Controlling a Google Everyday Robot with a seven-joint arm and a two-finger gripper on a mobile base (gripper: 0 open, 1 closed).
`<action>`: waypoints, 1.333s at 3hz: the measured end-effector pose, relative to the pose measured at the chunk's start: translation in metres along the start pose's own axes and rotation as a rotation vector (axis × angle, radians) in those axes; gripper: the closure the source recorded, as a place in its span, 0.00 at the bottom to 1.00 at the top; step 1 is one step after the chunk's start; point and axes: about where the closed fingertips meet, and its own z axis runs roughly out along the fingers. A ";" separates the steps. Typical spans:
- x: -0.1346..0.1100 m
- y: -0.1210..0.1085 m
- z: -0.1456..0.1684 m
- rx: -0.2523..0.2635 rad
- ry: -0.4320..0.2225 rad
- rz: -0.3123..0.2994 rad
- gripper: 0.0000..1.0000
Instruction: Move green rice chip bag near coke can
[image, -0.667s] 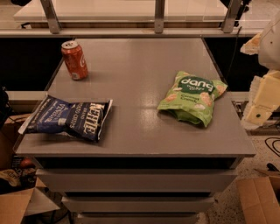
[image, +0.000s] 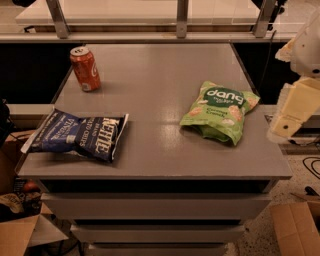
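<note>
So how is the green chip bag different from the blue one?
The green rice chip bag is light green and says dang; the blue bag is dark blue and says Kettle. The green rice chip bag lies on the right of the table, the blue bag at its front left, nearer the coke can. Both are crinkly and lie flat. The claw hangs beyond the table's right edge, touching neither.

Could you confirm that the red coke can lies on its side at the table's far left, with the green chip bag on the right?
Not quite: the camera view shows the red coke can standing upright at the grey table's far left. The crinkly light-green chip bag is on the right, the robot's cream hand beside the table's right edge.
</note>
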 end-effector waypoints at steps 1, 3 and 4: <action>-0.001 0.000 -0.002 0.007 -0.003 0.075 0.00; -0.004 -0.009 0.000 0.030 0.005 0.147 0.00; -0.013 -0.042 0.016 0.070 0.029 0.301 0.00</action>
